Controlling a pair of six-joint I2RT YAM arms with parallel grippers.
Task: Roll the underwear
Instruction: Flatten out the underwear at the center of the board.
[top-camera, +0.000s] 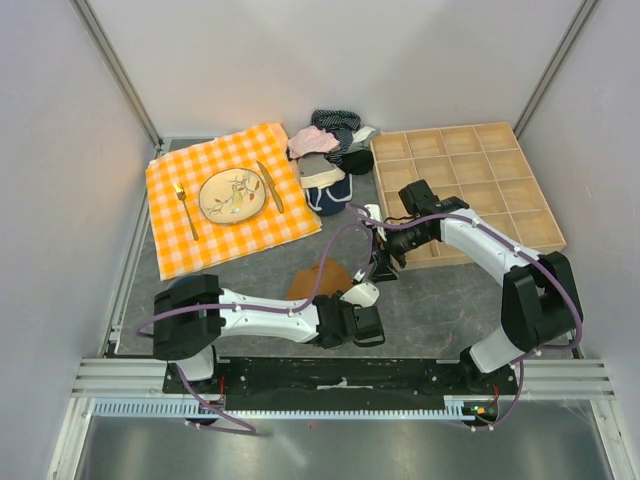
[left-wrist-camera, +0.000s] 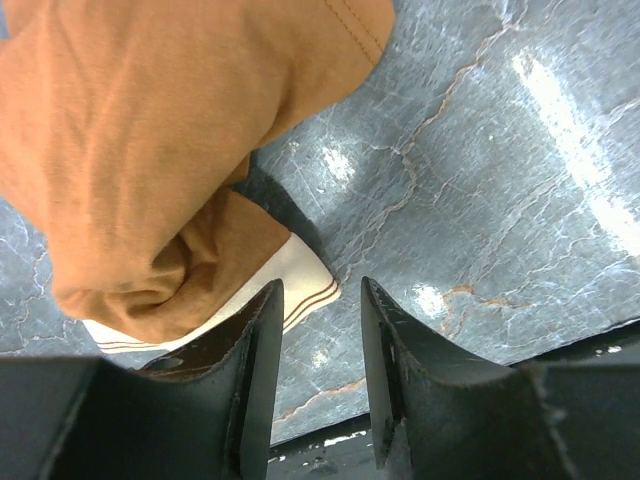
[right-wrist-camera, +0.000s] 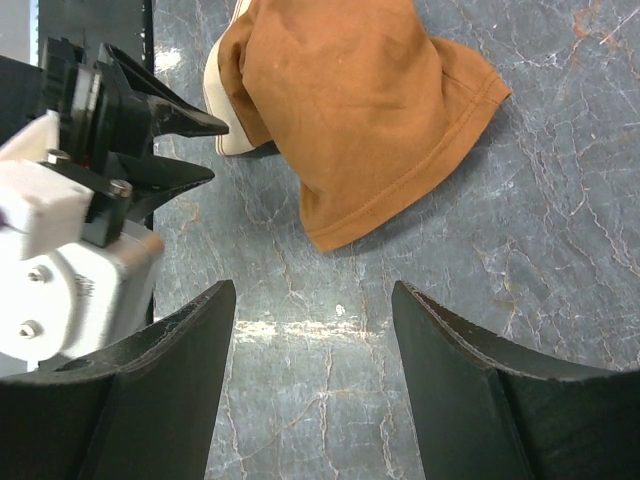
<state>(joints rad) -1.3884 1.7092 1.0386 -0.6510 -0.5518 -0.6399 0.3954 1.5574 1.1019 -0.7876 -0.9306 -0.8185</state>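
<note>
The underwear (top-camera: 318, 281) is a rust-brown bundle lying on the grey marbled table between the two arms. In the left wrist view the underwear (left-wrist-camera: 150, 150) fills the upper left, partly rolled, with its cream waistband (left-wrist-camera: 305, 283) poking out by the left fingertip. My left gripper (left-wrist-camera: 322, 285) stands open with a corner of the waistband between its fingertips; from above the left gripper (top-camera: 352, 300) sits just right of the bundle. My right gripper (right-wrist-camera: 312, 290) is wide open and empty, a short way from the hem of the underwear (right-wrist-camera: 360, 110). Seen from above, the right gripper (top-camera: 382, 268) hovers at the cloth's right side.
An orange checked cloth (top-camera: 228, 198) at the back left carries a plate (top-camera: 232, 194), a fork and a knife. A pile of other garments (top-camera: 330, 150) lies behind the work area. A wooden compartment tray (top-camera: 465, 190) stands at the right, under the right arm.
</note>
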